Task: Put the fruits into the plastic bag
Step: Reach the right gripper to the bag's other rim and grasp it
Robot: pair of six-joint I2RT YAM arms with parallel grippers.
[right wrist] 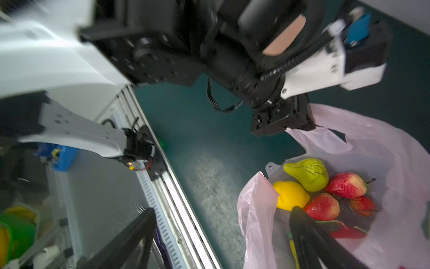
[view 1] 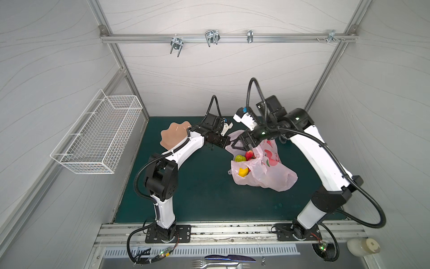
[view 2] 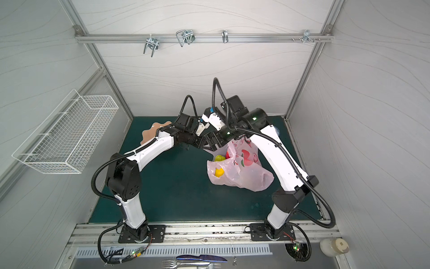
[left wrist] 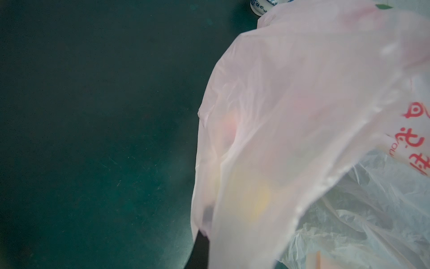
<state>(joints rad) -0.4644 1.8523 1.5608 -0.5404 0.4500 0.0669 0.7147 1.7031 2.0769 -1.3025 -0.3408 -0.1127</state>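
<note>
The pale-pink plastic bag (view 1: 267, 172) lies right of centre on the green mat, and both top views show its mouth held up. My left gripper (view 1: 229, 142) is shut on the bag's rim by a handle. In the left wrist view one dark finger (left wrist: 200, 246) shows under the film. My right gripper (right wrist: 221, 223) stands open over the mouth, both fingers well above it and nothing between the jaws. In the bag lie a yellow-green pear (right wrist: 307, 173), a yellow lemon (right wrist: 290, 195), red fruits (right wrist: 323, 207) and a strawberry (right wrist: 363, 206).
A peach scalloped dish (view 1: 173, 137) sits at the back left, partly behind my left arm. The blue-and-white bowl (left wrist: 263, 5) stands beyond the bag. A white wire basket (view 1: 97, 135) hangs on the left wall. A fork and knife (view 1: 223, 260) lie past the front rail.
</note>
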